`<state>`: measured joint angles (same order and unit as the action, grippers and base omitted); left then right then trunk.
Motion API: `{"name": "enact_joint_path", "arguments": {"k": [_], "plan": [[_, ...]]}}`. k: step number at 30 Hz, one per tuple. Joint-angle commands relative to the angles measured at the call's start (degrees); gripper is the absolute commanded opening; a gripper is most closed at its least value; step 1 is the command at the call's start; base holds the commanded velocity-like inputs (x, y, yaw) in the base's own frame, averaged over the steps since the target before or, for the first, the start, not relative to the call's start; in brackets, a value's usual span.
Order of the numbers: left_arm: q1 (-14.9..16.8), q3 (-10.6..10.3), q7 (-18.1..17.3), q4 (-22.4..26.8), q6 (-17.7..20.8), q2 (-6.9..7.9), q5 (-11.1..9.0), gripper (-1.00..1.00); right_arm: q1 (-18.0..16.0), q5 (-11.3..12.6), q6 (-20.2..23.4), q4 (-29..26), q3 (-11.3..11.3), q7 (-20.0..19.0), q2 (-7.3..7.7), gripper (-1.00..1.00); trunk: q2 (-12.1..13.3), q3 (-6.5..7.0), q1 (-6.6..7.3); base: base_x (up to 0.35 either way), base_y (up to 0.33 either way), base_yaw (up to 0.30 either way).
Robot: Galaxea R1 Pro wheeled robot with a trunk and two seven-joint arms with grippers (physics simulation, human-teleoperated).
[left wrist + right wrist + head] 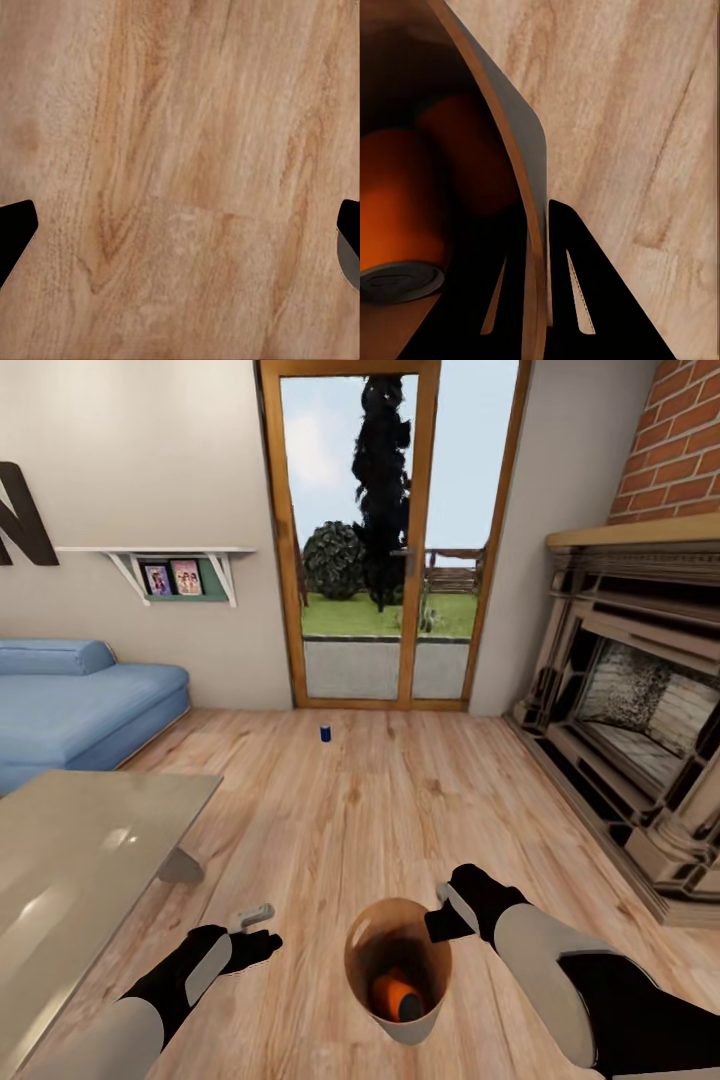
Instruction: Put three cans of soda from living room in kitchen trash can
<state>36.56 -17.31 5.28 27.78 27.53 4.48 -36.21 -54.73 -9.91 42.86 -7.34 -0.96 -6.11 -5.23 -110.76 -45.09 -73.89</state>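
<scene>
Living room, light wood floor [400, 800]. Glass door [385, 540] straight ahead with garden beyond; brick fireplace [640, 700] along the right; blue sofa [70, 710] at the left under a wall shelf [170, 560] carrying two small pictures. Glass table [70, 860] in the left foreground.

Bin [398, 970] sits between the two arms, upright, mouth open toward the camera, copper-brown inside, pale outside. Right pincer [438, 920] grips its rim: in the right wrist view one dark finger [585, 300] lies outside the bin wall [521, 172] and the other inside, clenched on the rim.

Orange can [396, 994] lies inside the bin near the bottom, on its side or strongly tilted, dark end turned toward the bin's near right wall. Right wrist view shows two orange cans in there: one [397, 217] with its grey end face nearest the camera, a second [472, 157] touching it behind, closer to the bin wall. Cannot tell the second one's long axis.

Left pincer [258, 925] hangs low over bare floor left of the bin, released; in the left wrist view its fingertips [15, 225] sit wide apart, nothing between them.

Blue can [325, 732] stands upright on the floor, long axis vertical, far ahead near the door, well apart from the bin.
</scene>
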Motion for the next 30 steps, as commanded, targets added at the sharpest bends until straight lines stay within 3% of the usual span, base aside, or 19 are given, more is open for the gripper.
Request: {"name": "enact_joint_path", "arguments": {"k": [1,13,30], "plan": [[0.00,0.00,0.00,-0.01,-0.04,0.00,0.00,1.00,-0.03,0.85,0.03,-0.01,0.61,-0.40,-0.02,-1.00,0.00,-0.01,0.00,0.345,0.000,0.055],[0.00,0.00,0.00,-0.09,-1.36,0.08,0.07,1.00,-0.03,0.86,0.03,-0.04,0.62,-0.40,0.04,-1.00,0.00,-0.49,0.00,0.345,0.025,0.160],[0.00,-0.05,0.00,-0.07,-1.51,-0.03,0.14,1.00,-0.03,0.79,0.03,-0.04,0.70,-0.40,0.13,-1.00,0.00,-0.56,0.00,0.345,0.068,0.015]]}}
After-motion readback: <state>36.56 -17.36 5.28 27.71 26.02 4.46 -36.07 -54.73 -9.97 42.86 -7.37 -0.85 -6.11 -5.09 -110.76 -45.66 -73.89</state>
